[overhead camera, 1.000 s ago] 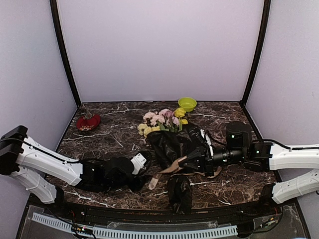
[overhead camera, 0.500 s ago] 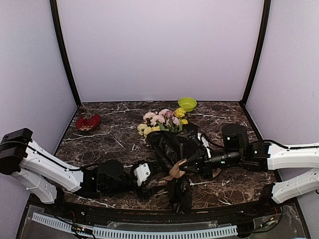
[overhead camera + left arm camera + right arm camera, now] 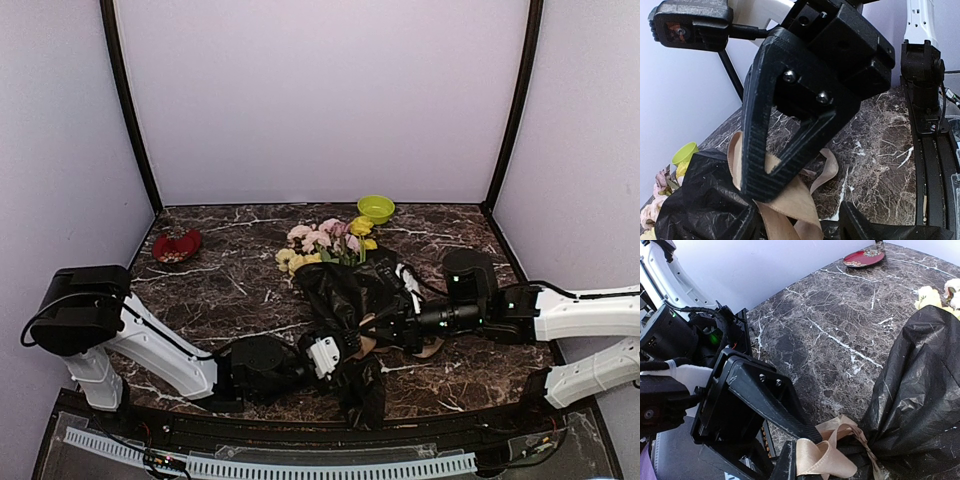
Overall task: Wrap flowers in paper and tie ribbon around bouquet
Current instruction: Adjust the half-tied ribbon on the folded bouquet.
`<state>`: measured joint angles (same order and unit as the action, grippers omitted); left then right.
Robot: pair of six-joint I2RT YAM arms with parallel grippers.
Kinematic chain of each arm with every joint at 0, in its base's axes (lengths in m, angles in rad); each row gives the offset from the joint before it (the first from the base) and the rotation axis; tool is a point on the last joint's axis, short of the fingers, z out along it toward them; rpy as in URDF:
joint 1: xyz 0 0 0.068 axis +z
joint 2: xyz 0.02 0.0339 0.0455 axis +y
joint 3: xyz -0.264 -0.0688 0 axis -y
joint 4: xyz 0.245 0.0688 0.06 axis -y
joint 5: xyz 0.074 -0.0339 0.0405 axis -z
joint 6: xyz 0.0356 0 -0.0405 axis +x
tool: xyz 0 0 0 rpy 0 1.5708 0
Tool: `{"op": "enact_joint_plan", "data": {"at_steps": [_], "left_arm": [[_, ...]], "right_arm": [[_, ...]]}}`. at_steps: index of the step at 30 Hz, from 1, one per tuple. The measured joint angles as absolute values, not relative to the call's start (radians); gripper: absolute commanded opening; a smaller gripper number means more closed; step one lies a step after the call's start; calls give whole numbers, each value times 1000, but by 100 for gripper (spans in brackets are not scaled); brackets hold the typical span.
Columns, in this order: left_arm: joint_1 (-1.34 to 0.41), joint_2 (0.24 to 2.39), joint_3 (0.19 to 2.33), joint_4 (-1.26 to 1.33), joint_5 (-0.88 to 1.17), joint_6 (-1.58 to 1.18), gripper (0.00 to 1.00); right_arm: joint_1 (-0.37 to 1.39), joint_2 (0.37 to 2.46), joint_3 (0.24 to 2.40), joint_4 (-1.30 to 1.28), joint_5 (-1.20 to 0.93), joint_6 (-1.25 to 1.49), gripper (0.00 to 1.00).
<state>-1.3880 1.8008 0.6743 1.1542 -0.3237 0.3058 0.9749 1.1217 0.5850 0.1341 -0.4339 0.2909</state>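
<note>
- The left claw (image 3: pixel 338 352) is held up above the bench (image 3: pixel 230 275) at the narrowed waist of the bouquet (image 3: pixel 345 300). In its wrist view its jaws stand partly apart, with the ribbon (image 3: pixel 790 207) running between them and nothing gripped yet.
- The step in hand looks like drawing the tie tight. This claw should close on the tan strand just beside the waist and pinch it flat. It should then pull leftward along the bench, not upward, so the cone neither lifts nor rolls.
- The bouquet lies mid-bench with the flowers (image 3: pixel 325 240) toward the far edge. The black paper (image 3: pixel 340 285) is crinkled round the stems and flares again toward the near edge. The ribbon should stay on the narrow part, or it may slip toward the flare.
- The right claw (image 3: pixel 376 326) is closed on a loop of the ribbon at the right side of the waist. It should hold firm and pull evenly against the left, so the wrap tightens without dragging the paper open.
- Against the view 1 second back, the left arm has swung in from the left. Its claw is now right at the waist, where before it stood off to the left.
- The loose strand that trailed toward the near-left of the bench no longer shows there.
- The right arm keeps much the same place, and the flowers and paper lie where they did.
</note>
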Motion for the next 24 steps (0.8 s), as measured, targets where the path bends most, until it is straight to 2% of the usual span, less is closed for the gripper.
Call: {"op": "enact_joint_plan", "data": {"at_steps": [2, 5, 8, 13, 15, 16, 17, 18, 19, 22, 24], "left_arm": [[-1390, 1808, 674, 1159, -329, 303, 55], [-1390, 1808, 675, 1159, -332, 302, 42], [-1389, 1814, 686, 1159, -345, 292, 37], [-1390, 1837, 709, 1151, -376, 282, 34], [-1390, 1845, 717, 1143, -379, 273, 24], [-1390, 1848, 718, 1141, -379, 267, 16], [-1390, 1848, 718, 1137, -379, 259, 3], [-1390, 1849, 718, 1134, -380, 250, 0], [-1390, 1850, 718, 1131, -381, 245, 0], [-1390, 1851, 718, 1127, -385, 239, 0], [-1390, 1851, 718, 1127, -387, 230, 0]], "right_arm": [[974, 1120, 585, 134, -423, 293, 0], [974, 1118, 585, 134, -414, 294, 0], [974, 1118, 589, 134, -410, 294, 0], [974, 1118, 596, 133, -411, 297, 0], [974, 1118, 599, 131, -411, 297, 0], [974, 1118, 601, 129, -411, 297, 0], [974, 1118, 604, 126, -411, 297, 0], [974, 1118, 606, 124, -411, 297, 0], [974, 1118, 610, 120, -410, 297, 9], [974, 1118, 630, 72, -394, 302, 47], [968, 1118, 660, 7, -343, 316, 56]]}}
